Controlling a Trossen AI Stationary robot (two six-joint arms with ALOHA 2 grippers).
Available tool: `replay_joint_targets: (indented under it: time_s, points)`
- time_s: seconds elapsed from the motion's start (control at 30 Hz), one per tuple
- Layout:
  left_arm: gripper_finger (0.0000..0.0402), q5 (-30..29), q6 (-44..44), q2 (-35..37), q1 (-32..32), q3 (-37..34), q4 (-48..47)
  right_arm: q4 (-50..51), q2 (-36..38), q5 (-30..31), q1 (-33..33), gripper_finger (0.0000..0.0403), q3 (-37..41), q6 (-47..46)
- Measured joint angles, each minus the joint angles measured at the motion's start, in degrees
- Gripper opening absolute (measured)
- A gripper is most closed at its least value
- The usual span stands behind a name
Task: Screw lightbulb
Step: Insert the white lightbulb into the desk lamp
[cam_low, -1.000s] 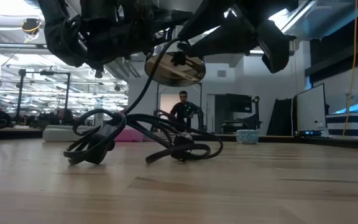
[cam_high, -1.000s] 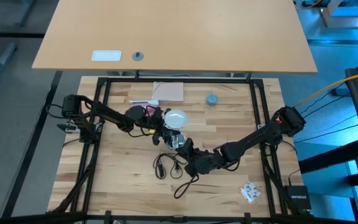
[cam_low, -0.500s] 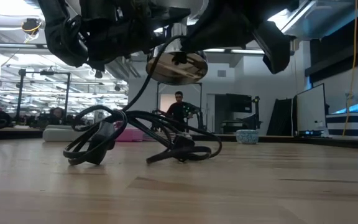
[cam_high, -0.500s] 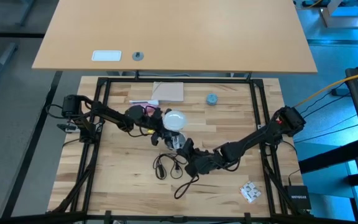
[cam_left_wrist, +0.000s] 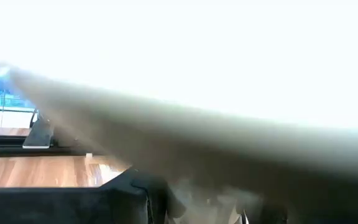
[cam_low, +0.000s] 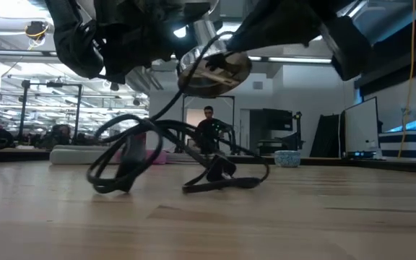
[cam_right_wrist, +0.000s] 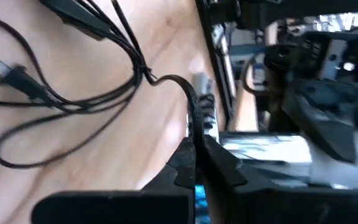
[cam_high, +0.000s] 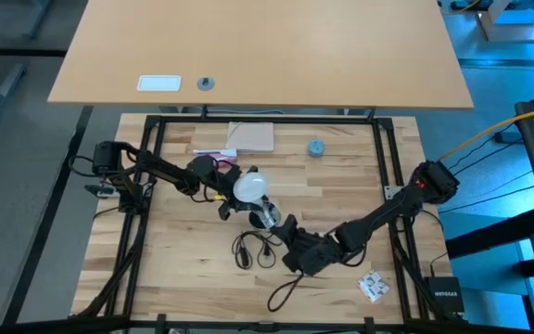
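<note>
White and frosted, the lightbulb [cam_high: 247, 185] sits directly over the silvery socket [cam_high: 265, 217] (which my left gripper holds by its stem) and, as far as I can judge from above, touching its mouth. My right gripper [cam_high: 288, 243] is just beside the socket on its near side, fingers [cam_right_wrist: 191, 163] pinched tight on the black cord [cam_right_wrist: 190, 106] (the rest trails in loops over the wooden table [cam_high: 341, 176]). Well beyond the socket lies a small blue-grey cap [cam_high: 315, 147].
</note>
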State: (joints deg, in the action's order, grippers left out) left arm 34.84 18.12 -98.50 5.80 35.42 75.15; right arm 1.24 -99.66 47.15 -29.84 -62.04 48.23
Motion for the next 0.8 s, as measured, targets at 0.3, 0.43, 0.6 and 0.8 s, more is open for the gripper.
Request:
replay_joint_targets:
  time_s: [0.3,0.43,0.6,0.8]
  points:
    - [0.0151,0.01,-0.13,0.04,0.07,0.09,1.07,2.63,0.18,12.98,-1.41,0.0013,0.07,-8.47]
    - [0.0151,0.01,-0.19,0.04,0.07,0.07,0.88,7.18,0.18,17.14,-0.99,0.0011,0.07,-16.81]
    - [0.0151,-0.02,-0.36,0.04,0.02,0.15,0.95,12.22,0.18,21.88,-0.51,0.0012,0.04,-24.42]
    - [0.0151,-0.04,-0.30,0.04,0.00,0.02,0.60,13.95,0.22,19.77,2.66,0.0010,0.04,-26.99]
